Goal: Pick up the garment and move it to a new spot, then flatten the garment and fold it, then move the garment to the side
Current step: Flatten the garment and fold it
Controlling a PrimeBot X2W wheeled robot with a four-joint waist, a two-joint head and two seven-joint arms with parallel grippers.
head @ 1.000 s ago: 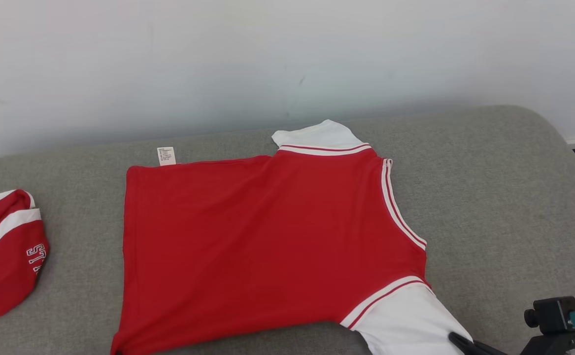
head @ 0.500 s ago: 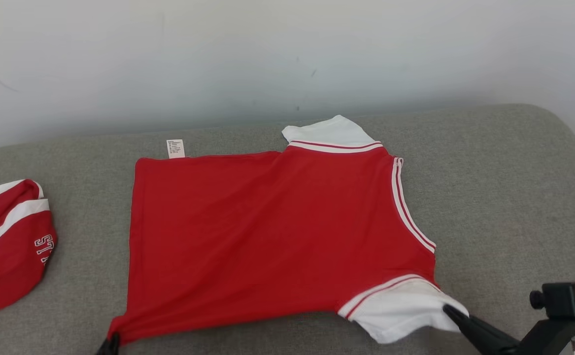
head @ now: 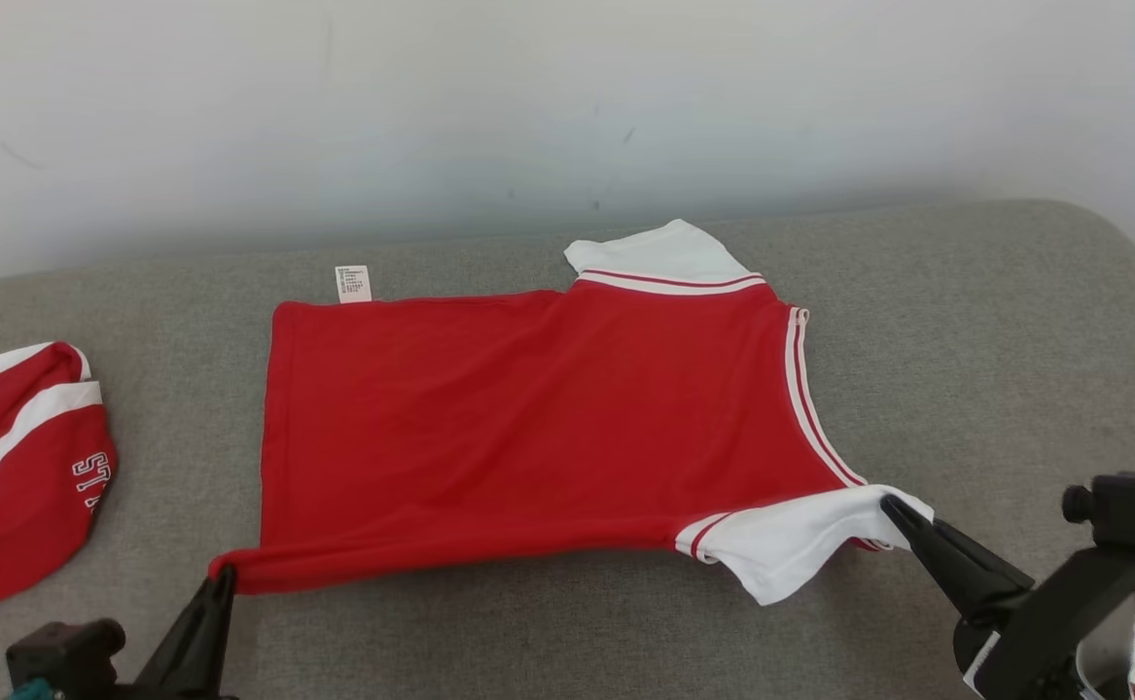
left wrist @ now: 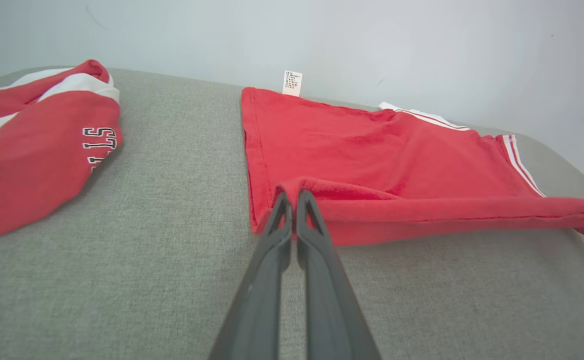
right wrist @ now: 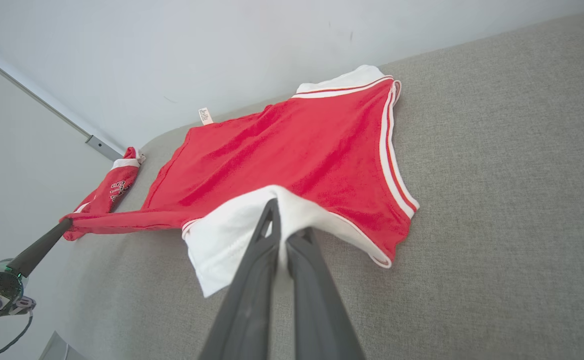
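1. At the near left corner of the garment (head: 528,418), the left gripper (head: 225,576) is clamped on the red hem (head: 431,562), fingers slanting up.
2. The right gripper (head: 890,503) pinches the near white sleeve (head: 786,540), arm angled inward.
3. The garment lies spread on the grey cushion (head: 1014,340), near edge raised.
4. A second red shirt (head: 13,486) lies well apart, leftward.

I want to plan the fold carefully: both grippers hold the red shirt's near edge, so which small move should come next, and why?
Probably carry both grips together toward the far edge by the care label. The left gripper has its jaws shut on the hem corner, the right gripper on the white sleeve, and the red shirt has its near edge lifted off the cushion.
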